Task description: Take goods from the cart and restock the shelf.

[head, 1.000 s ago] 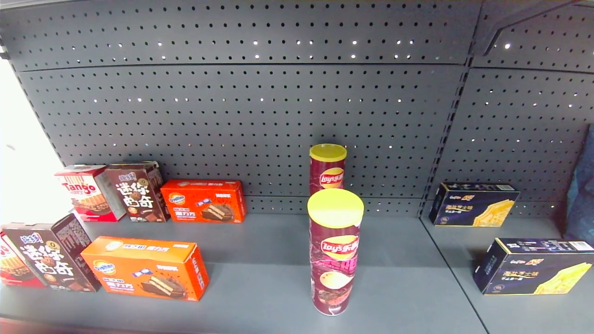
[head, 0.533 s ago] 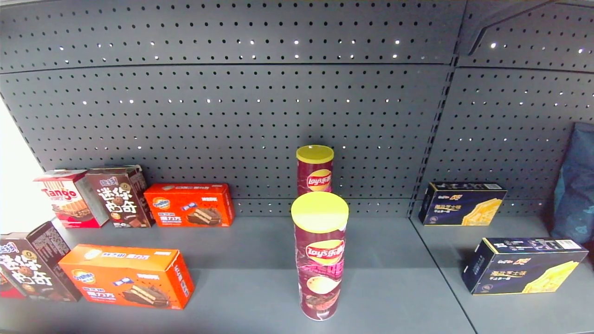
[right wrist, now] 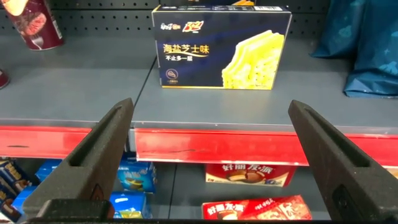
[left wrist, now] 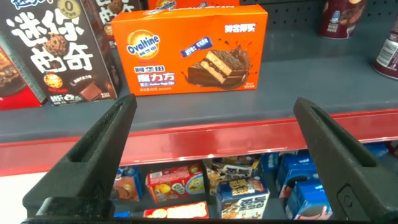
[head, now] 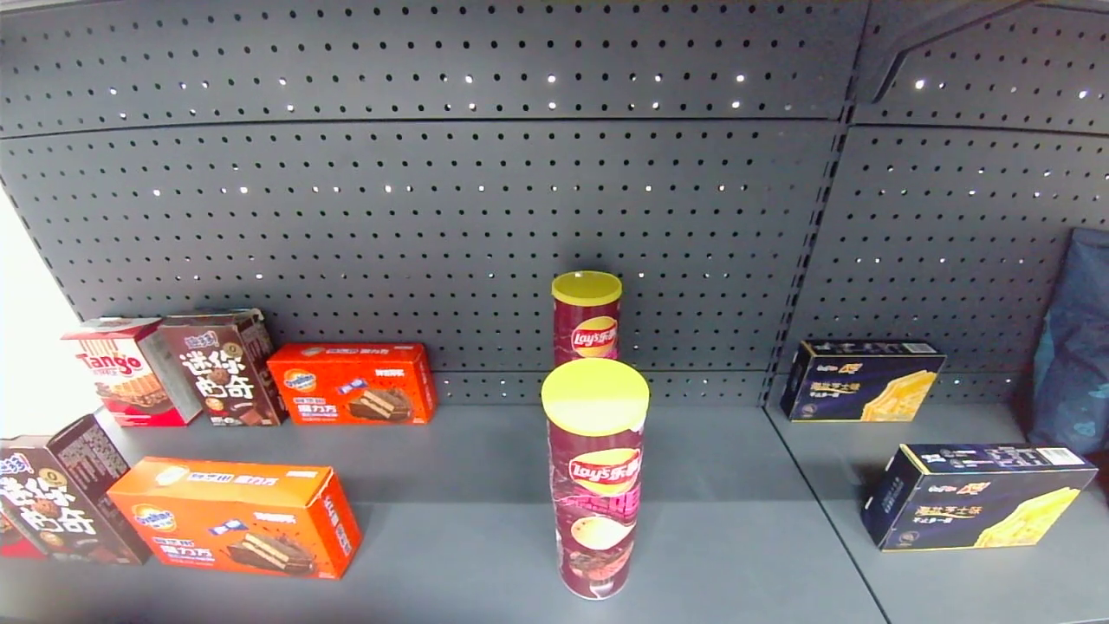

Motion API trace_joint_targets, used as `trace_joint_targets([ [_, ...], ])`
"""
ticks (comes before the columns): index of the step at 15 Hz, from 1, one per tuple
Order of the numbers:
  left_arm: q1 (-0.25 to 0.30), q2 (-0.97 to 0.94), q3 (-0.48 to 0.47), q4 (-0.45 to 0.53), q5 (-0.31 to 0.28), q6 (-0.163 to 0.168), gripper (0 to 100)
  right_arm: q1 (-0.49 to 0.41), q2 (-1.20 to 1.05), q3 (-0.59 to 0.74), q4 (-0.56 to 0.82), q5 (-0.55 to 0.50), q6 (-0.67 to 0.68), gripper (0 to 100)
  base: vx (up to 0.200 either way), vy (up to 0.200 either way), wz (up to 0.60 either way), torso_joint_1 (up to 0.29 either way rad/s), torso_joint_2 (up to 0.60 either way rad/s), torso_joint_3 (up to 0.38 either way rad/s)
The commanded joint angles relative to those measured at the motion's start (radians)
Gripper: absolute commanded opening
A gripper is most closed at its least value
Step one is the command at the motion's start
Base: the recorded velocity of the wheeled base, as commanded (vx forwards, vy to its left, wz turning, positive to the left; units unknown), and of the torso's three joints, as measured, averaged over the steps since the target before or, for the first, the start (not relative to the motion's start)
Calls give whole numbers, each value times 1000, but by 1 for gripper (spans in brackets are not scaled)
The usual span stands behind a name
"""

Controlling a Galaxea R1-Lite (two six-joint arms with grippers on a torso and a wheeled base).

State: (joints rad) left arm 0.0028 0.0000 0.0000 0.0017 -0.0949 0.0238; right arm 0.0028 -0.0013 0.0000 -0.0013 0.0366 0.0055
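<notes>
Two tall maroon chip cans with yellow lids stand mid-shelf, one in front (head: 595,477) and one behind (head: 587,316). Orange wafer boxes (head: 238,517) (head: 351,383) and dark cookie boxes (head: 223,368) sit to the left, navy boxes (head: 979,496) (head: 862,380) to the right. My left gripper (left wrist: 216,106) is open and holds nothing, in front of the shelf's red edge (left wrist: 217,134), facing an orange box (left wrist: 189,50). My right gripper (right wrist: 211,107) is open with nothing in it, facing a navy box (right wrist: 221,53).
A blue bag (head: 1074,347) leans at the far right of the shelf. A red wafer box (head: 130,371) stands at the back left. Below the red edge (right wrist: 217,146), a lower shelf holds several packaged goods (left wrist: 236,186). Bare shelf lies around the cans.
The head camera has shifted, so the whole shelf view slid a little to the left a second ago. The goods themselves have not moved.
</notes>
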Motion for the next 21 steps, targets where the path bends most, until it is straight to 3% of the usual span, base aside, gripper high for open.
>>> trace_joint_targets([
  [1, 0, 0, 0, 0, 0, -1, 100, 0, 1, 0, 0, 0, 1, 100, 0, 0, 0, 0, 0, 0],
  [21, 0, 0, -2, 0, 1, 1, 100, 0, 1, 0, 0, 0, 1, 100, 0, 10, 0, 0, 0, 0],
])
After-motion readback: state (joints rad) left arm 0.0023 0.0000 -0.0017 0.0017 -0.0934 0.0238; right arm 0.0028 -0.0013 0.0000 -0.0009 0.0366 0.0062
